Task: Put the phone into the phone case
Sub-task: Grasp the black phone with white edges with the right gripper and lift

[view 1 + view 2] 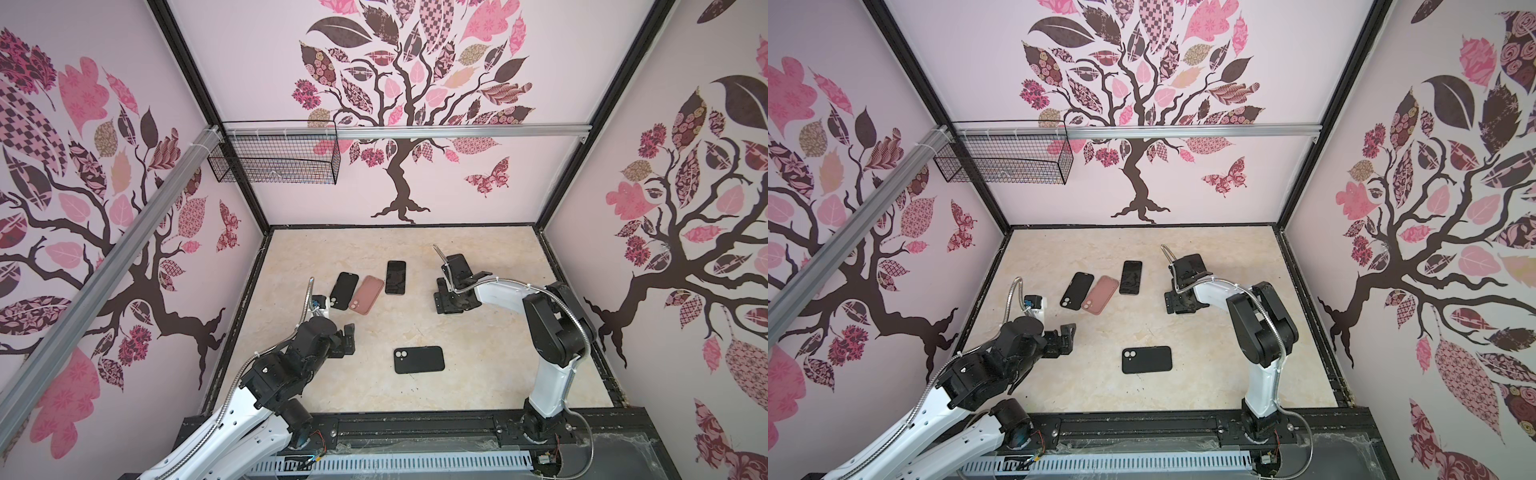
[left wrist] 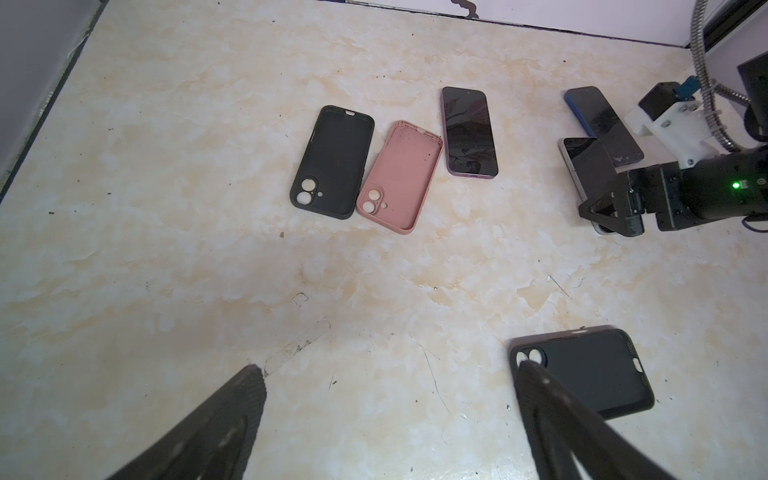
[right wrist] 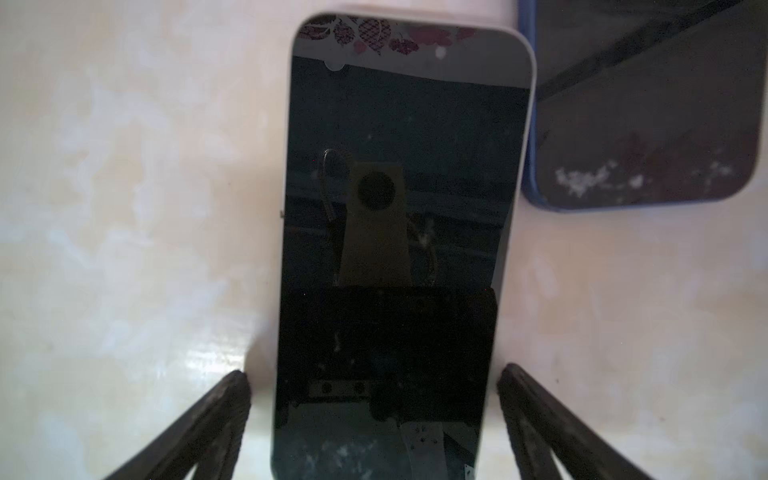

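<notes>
Right gripper [image 3: 374, 372] sits low over the pale-edged phone [image 3: 399, 187], at the far right of the worktop [image 1: 498, 374]. Jaws are spread wide, one finger along each long side of the phone. There's a thin gap on one side; the other is too close to tell contact, so no grip seen. Phone lies flat, screen up, dark glass w/ reflections. Blue-edged phone [image 3: 648, 104] is just beside it, also screen up, w/ white scuffs near one end.

Left gripper [image 2: 388, 370] is open wide w/ nothing betw. its fingers, hovering over bare worktop at front left. Front black case [image 1: 419, 359] lies flat and crosswise near front centre — just beside one left finger in the wrist view, well apart from the pale-edged phone.

Farther back, in both top views, rear black case [image 1: 1076, 291] and pink case [image 1: 1100, 295] lie side by side, open side up and empty, touching near the camera-hole ends. Purple-edged phone [image 1: 395, 277] lies just right of the pink case, screen up.
</notes>
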`<act>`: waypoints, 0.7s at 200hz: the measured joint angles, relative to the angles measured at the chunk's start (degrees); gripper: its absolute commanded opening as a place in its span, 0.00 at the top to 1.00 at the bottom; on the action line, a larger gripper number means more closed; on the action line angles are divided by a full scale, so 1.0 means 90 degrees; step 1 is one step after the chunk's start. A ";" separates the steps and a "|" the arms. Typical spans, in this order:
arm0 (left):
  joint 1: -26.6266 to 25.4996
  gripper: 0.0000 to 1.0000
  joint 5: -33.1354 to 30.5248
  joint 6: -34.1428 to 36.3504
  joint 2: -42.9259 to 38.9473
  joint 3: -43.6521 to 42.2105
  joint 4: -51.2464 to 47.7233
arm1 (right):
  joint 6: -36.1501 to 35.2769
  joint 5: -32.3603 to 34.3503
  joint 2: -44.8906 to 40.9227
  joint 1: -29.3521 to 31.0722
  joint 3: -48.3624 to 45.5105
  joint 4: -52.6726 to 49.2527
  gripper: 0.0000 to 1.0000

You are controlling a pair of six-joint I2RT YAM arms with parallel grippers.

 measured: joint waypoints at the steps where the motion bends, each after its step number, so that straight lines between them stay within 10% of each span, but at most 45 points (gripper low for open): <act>1: 0.0000 0.03 0.0000 0.0000 -0.0005 0.0000 0.0000 | 0.0000 0.0005 0.0007 0.0000 0.0010 -0.0002 0.05; 140: 0.0000 0.03 -0.0117 -0.0019 -0.0418 -0.0080 0.0002 | 0.0036 -0.0034 0.0279 0.0000 0.0284 0.0097 0.27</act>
